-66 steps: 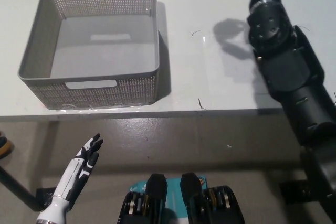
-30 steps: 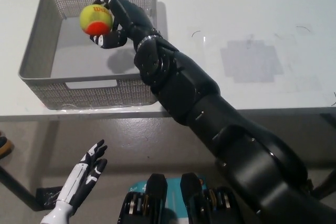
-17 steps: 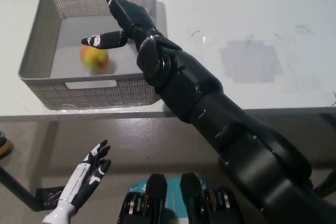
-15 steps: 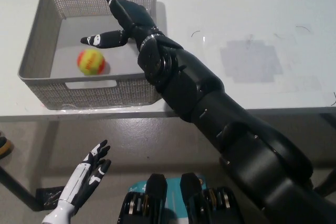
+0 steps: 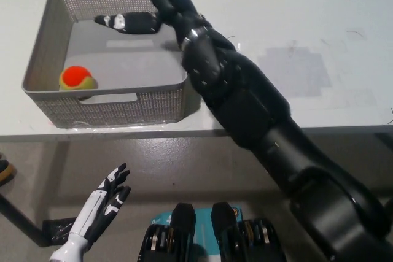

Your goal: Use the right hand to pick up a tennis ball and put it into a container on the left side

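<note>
So there's your tennis ball (image 5: 77, 78), down on the floor of the grey mesh container (image 5: 37, 59), tucked into the near-left corner and touching or nearly touching the near wall by the handle slot. It's a round thing, so no long axis to speak of; what you can read is its colouring, with the orange-red half turned up and toward the left and the yellow-green half showing on the right and lower side.

Your right hand (image 5: 149, 4) holds nothing. It's spread wide above the far right part of the container, one finger stretched out to the left across the far half of the floor, white marks at its tip, the rest of the hand reaching up over the far rim by the upper handle slot. Ball and hand are well apart, at opposite corners.

Your black right arm (image 5: 245, 102) runs in a long diagonal from the bottom right, crossing the white table (image 5: 319, 23) and the container's right wall.

Your left hand (image 5: 101, 204) hangs low at the lower left, below the table edge, fingers apart and pointing up and right, holding nothing.
</note>
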Controlling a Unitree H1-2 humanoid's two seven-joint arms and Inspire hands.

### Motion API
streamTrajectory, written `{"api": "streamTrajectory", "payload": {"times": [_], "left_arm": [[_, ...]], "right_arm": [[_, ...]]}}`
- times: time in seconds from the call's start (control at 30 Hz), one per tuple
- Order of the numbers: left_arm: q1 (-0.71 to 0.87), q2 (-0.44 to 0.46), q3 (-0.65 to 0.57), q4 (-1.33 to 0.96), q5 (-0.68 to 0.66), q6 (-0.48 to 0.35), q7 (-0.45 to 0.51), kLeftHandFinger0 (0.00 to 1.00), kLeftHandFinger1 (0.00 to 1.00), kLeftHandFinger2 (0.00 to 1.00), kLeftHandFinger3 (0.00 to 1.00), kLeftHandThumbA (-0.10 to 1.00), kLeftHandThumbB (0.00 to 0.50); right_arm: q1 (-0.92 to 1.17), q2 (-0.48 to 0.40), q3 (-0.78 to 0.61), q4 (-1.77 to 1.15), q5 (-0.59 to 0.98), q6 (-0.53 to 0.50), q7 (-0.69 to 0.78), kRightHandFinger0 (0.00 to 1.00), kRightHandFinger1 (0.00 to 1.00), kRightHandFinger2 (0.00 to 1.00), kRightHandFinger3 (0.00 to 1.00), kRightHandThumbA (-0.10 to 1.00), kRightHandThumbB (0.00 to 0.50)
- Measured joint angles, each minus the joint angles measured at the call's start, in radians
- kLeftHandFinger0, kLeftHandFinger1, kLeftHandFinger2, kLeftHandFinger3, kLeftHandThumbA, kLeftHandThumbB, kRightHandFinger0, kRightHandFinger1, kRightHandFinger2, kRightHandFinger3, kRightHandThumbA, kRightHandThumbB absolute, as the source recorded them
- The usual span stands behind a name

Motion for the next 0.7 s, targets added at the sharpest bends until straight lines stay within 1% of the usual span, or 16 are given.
{"api": "streamTrajectory", "payload": {"times": [0.07,0.1,0.13,0.17,0.23,0.33,0.37,0.4,0.47,0.5,0.53,0.57,0.6,0.63,0.67,0.7], "left_arm": [[0.000,0.000,0.000,0.000,0.000,0.001,0.000,1.00,1.00,1.00,1.00,0.91,0.284],[0.000,0.000,0.000,0.000,0.000,0.001,0.000,1.00,1.00,1.00,1.00,0.92,0.293],[0.000,0.000,0.000,0.000,0.000,0.001,0.000,1.00,1.00,1.00,1.00,0.93,0.298],[0.001,0.000,0.000,0.001,0.000,0.001,0.000,1.00,1.00,1.00,1.00,0.93,0.293],[0.001,0.000,0.000,0.001,0.000,0.001,0.000,1.00,1.00,1.00,1.00,0.93,0.287],[0.001,0.000,0.000,0.001,0.000,0.001,0.000,1.00,1.00,1.00,1.00,0.94,0.296],[0.001,0.000,0.000,0.001,0.000,0.001,0.000,1.00,1.00,1.00,1.00,0.94,0.295],[0.001,0.000,0.000,0.001,0.000,0.001,0.000,1.00,1.00,1.00,1.00,0.94,0.293],[0.002,0.000,0.000,0.001,0.000,0.001,0.000,1.00,1.00,1.00,1.00,0.94,0.295],[0.003,0.001,0.000,0.001,0.000,0.001,0.000,1.00,1.00,1.00,1.00,0.94,0.295],[0.004,0.002,0.000,0.001,0.001,0.000,0.000,1.00,1.00,1.00,1.00,0.94,0.294],[0.008,0.004,0.001,0.001,0.001,0.000,0.000,1.00,1.00,1.00,1.00,0.94,0.291],[0.010,0.006,0.001,0.001,0.001,0.000,0.000,1.00,1.00,1.00,1.00,0.95,0.290],[0.014,0.010,0.001,0.001,0.001,0.000,0.000,1.00,1.00,1.00,1.00,0.95,0.289],[0.015,0.012,0.001,0.001,0.001,0.000,0.000,1.00,1.00,1.00,1.00,0.96,0.286],[0.016,0.012,0.001,0.001,0.001,0.000,0.000,1.00,1.00,1.00,1.00,0.97,0.293]], "right_arm": [[0.066,-0.016,-0.015,-0.074,0.005,0.002,0.004,1.00,1.00,1.00,1.00,1.00,0.322],[0.093,-0.024,-0.022,-0.102,0.007,0.003,0.005,1.00,1.00,1.00,1.00,1.00,0.329],[0.138,-0.035,-0.034,-0.150,0.013,0.003,0.006,1.00,1.00,1.00,1.00,1.00,0.310],[0.169,-0.043,-0.042,-0.180,0.016,0.004,0.007,1.00,1.00,1.00,1.00,1.00,0.298],[0.234,-0.060,-0.057,-0.234,0.022,0.003,0.008,1.00,1.00,1.00,1.00,1.00,0.292],[0.385,-0.095,-0.102,-0.371,0.046,0.002,0.011,1.00,1.00,1.00,1.00,1.00,0.290],[0.421,-0.104,-0.112,-0.401,0.056,0.001,0.011,1.00,1.00,1.00,1.00,1.00,0.282],[0.465,-0.114,-0.122,-0.432,0.063,-0.001,0.012,1.00,1.00,1.00,1.00,1.00,0.265],[0.553,-0.138,-0.150,-0.506,0.085,-0.011,0.012,1.00,1.00,1.00,1.00,1.00,0.266],[0.618,-0.157,-0.169,-0.553,0.101,-0.023,0.013,1.00,1.00,1.00,1.00,1.00,0.277],[0.678,-0.173,-0.188,-0.593,0.121,-0.039,0.015,1.00,1.00,1.00,1.00,1.00,0.270],[0.728,-0.187,-0.204,-0.621,0.140,-0.056,0.016,1.00,1.00,1.00,1.00,1.00,0.247],[0.765,-0.197,-0.213,-0.633,0.151,-0.066,0.017,1.00,1.00,1.00,1.00,1.00,0.240],[0.816,-0.210,-0.229,-0.638,0.171,-0.088,0.020,1.00,1.00,1.00,1.00,1.00,0.240],[0.843,-0.218,-0.236,-0.636,0.182,-0.101,0.021,1.00,1.00,1.00,1.00,1.00,0.261],[0.866,-0.225,-0.241,-0.633,0.193,-0.114,0.023,1.00,1.00,1.00,1.00,1.00,0.253]]}}
